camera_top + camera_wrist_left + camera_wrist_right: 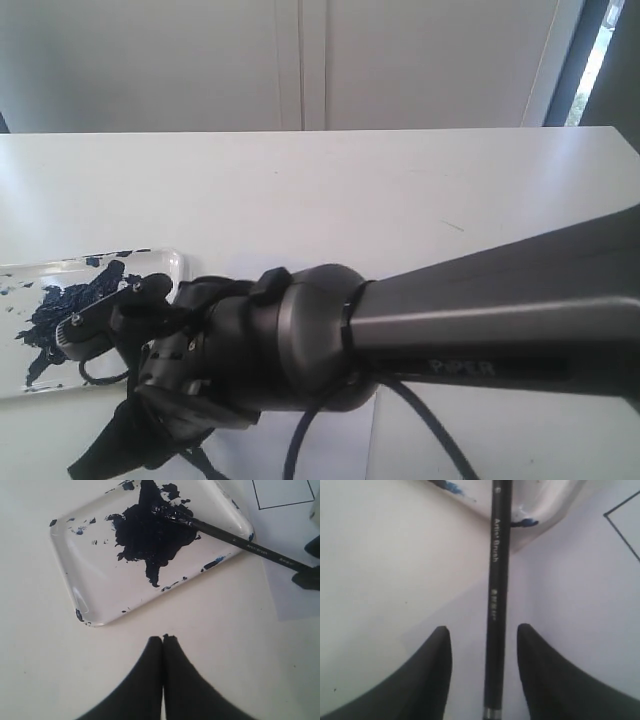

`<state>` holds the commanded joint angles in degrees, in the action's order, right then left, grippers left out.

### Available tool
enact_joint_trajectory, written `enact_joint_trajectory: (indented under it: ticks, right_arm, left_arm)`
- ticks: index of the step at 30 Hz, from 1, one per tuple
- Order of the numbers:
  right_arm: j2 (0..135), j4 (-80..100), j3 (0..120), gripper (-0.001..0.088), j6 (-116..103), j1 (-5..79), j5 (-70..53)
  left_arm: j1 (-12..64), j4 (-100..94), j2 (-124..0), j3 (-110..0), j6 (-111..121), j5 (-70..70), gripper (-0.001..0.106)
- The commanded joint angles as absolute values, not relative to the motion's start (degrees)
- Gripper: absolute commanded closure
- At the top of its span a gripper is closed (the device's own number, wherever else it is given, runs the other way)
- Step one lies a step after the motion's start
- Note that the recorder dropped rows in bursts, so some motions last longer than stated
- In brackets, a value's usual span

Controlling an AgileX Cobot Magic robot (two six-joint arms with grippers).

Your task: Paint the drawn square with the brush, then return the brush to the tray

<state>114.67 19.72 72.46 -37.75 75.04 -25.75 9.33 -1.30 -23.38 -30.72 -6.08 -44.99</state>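
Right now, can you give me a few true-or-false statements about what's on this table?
1. The thin black brush has its bristles in the navy paint on the glossy white rectangular tray. True.
2. The black-outlined drawn square is filled with paint. False: its interior is plain white.
3. The right end effector is clamped on the brush. False: its fingers stand open on either side of the handle.
4. The left end effector is shut and holds nothing. True.
5. The brush lies wholly inside the tray. False: its handle crosses the rim onto the white paper sheet.
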Motion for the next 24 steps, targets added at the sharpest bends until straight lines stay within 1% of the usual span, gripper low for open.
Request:
enact_joint_trajectory:
  ticks: [6, 8, 10, 16, 24]
  right_arm:
    - [115.4, 30.79, 72.46, 0.0466, -49.17, 75.97, -26.23]
    - [115.4, 31.63, 72.46, 0.0466, -50.18, 75.97, -26.23]
    - [115.4, 31.67, 72.46, 0.0484, -50.18, 75.97, -26.36]
    - [115.4, 31.15, 72.46, 0.06, -50.18, 75.97, -26.87]
    - [115.4, 30.06, 72.46, 0.0602, -49.65, 75.97, -29.65]
  left_arm:
    - [9.33, -1.97, -21.62, -30.72, -6.05, -45.89, 0.105]
    - [9.33, -1.97, -21.32, -30.72, -6.05, -45.89, 0.105]
    - [9.33, -1.97, -21.23, -30.72, -6.05, -45.89, 0.105]
    - [9.33, -1.97, -21.23, -30.72, -6.05, -45.89, 0.105]
    - [9.33, -1.97, -21.23, -30.72, -6.05, -45.89, 0.105]
